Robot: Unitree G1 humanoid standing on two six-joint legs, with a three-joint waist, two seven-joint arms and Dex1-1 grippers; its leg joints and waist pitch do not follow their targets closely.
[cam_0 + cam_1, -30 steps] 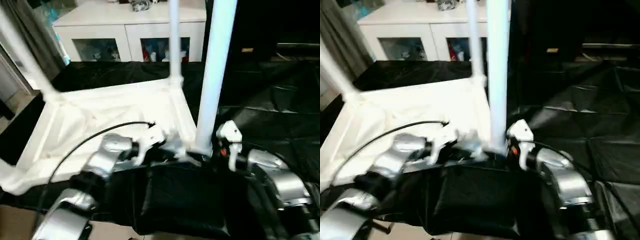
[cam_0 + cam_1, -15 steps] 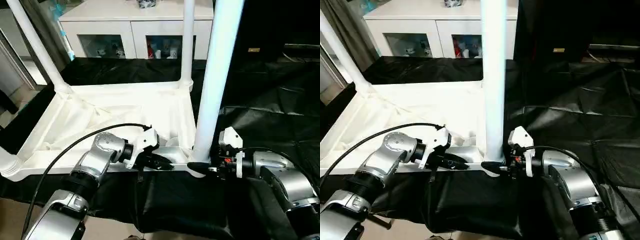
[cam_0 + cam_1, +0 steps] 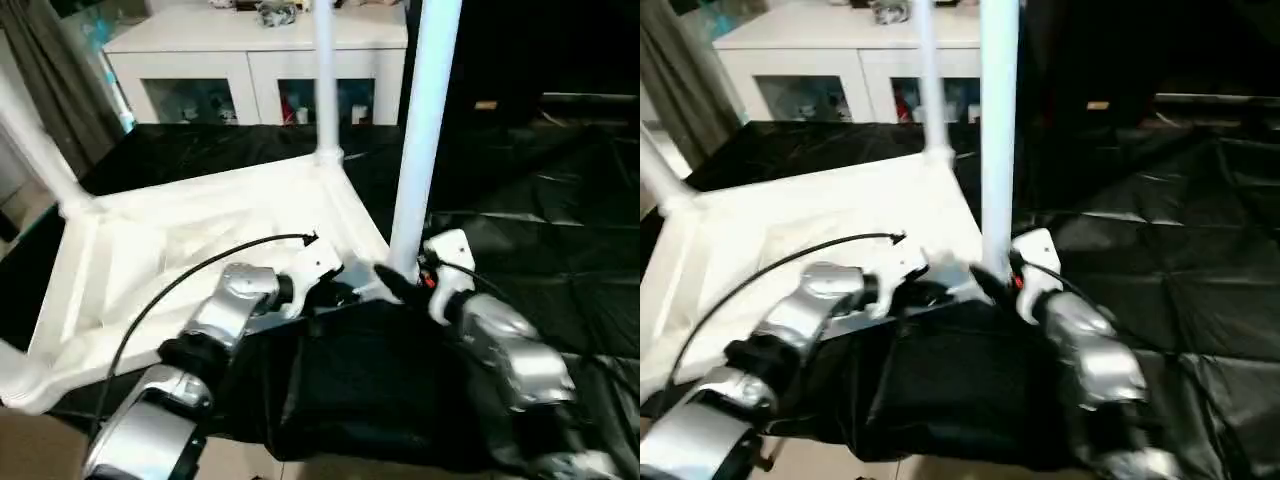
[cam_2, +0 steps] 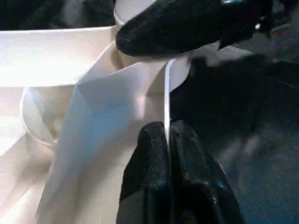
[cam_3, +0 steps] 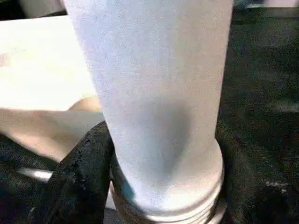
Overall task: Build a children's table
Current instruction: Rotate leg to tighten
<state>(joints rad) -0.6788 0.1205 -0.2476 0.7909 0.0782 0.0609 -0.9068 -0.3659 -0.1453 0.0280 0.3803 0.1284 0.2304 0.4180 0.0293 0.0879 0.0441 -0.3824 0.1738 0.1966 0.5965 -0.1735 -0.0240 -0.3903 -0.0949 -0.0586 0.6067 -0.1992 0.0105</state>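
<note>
Surroundings, as I see them from the head camera:

- Counter point(image 3: 560, 200): draped in creased black cloth, running from 9 to 3 o'clock across my view.
- Cabinet point(image 3: 250, 60): white, glass doors, at 12 o'clock behind the counter; small items inside are too blurred to name.
- Curtain point(image 3: 70, 80): grey, at 10 o'clock.
- Cable point(image 3: 190, 280): black, arcing over my left forearm and crossing in front of the table.

Task item:

- Table point(image 3: 180, 250): white plastic, lying upside down on the counter at 10 to 11 o'clock of my hands, ribbed underside up, tilted off square to me.
- Three legs stand up from its corners: near leg point(image 3: 422, 130) at 12 o'clock of my right hand, far leg point(image 3: 325, 80) behind it, left leg point(image 3: 35, 150) at 10 o'clock. All three are cut off by the top or side edge.
- The near left corner socket point(image 3: 20, 375) sits at 8 o'clock; I cannot tell if it carries a leg.

Hands:

- Left hand point(image 4: 167, 154): pinched tight on the thin rim of the table beside the near corner socket.
- Right hand point(image 5: 163, 186): fingers point(image 5: 79, 172) set around the foot of the near leg where it enters the socket; one finger touches the leg, the other is hard to make out.
</note>
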